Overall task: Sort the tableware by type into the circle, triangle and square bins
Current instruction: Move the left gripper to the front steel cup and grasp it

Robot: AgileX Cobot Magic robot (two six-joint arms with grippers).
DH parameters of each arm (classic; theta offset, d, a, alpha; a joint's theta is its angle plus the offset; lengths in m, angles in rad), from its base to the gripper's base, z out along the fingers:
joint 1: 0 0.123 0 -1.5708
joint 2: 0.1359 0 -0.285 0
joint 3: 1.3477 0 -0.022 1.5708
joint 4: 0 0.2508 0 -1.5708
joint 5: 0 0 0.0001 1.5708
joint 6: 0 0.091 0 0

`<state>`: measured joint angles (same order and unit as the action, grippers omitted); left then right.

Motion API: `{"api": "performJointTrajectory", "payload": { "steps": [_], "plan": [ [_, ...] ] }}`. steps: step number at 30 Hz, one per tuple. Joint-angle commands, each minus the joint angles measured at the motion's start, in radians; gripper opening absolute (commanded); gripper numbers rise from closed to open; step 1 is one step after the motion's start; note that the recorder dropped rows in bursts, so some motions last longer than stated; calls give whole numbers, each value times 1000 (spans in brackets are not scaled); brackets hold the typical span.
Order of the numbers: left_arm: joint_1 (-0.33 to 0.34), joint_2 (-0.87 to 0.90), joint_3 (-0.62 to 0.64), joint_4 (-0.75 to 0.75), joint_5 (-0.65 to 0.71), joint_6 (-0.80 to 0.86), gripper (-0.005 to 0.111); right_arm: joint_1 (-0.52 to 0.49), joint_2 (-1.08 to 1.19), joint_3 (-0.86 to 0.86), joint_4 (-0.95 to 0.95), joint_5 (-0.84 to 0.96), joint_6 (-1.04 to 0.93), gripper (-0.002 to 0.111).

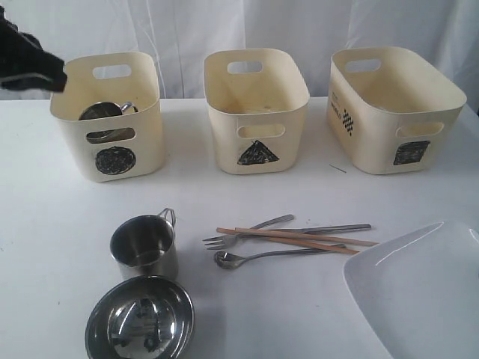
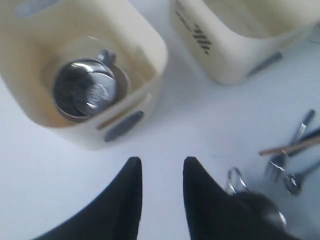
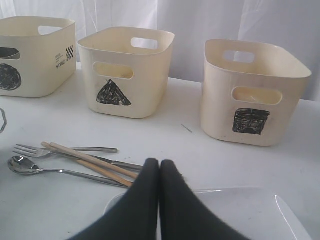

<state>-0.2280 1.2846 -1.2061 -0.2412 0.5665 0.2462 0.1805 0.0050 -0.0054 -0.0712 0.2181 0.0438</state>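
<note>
A steel mug (image 1: pixel 103 112) lies inside the circle bin (image 1: pixel 112 161), also seen from above as a mug (image 2: pixel 85 90) in that bin (image 2: pixel 145 45). My left gripper (image 1: pixel 41 71) hangs beside and above the bin's far left corner, open (image 2: pixel 161 165) with nothing between its fingers. A second mug (image 1: pixel 144 245) and a steel bowl (image 1: pixel 140 318) stand on the table. Fork (image 1: pixel 247 232), spoon (image 1: pixel 262 256), knife (image 1: pixel 337 227) and chopsticks (image 1: pixel 299 238) lie together. My right gripper (image 3: pixel 160 164) is shut and empty, over the near edge of the white plate (image 3: pixel 240 210).
The triangle bin (image 1: pixel 258 153) stands mid-back and the square bin (image 1: pixel 412 153) back right, both showing nothing inside. The large plate (image 1: pixel 419 292) fills the front right corner. A white curtain hangs behind the table.
</note>
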Motion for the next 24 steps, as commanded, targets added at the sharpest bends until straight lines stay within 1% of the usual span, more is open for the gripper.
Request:
{"api": "performJointTrajectory", "payload": {
  "steps": [1, 4, 7, 9, 14, 18, 24],
  "plan": [
    [-91, -46, 178, -24, -28, 6, 36, -11, -5, 5, -6, 1, 4, 0],
    [-125, -19, 253, -59, -74, 6, 44, -11, -5, 5, -6, 1, 4, 0],
    [-141, 6, 299, -84, -131, 6, 55, -11, -5, 5, -6, 1, 4, 0],
    [-144, 25, 316, -97, -159, 6, 59, -11, -5, 5, -6, 1, 4, 0],
    [-146, 82, 320, -104, -176, 8, 61, -11, -5, 5, -6, 1, 4, 0],
    [-170, 138, 320, -106, -197, 17, 61, -11, -5, 5, -6, 1, 4, 0],
    [-182, 215, 320, -110, -201, 17, 61, -11, -5, 5, -6, 1, 4, 0]
  ]
}}
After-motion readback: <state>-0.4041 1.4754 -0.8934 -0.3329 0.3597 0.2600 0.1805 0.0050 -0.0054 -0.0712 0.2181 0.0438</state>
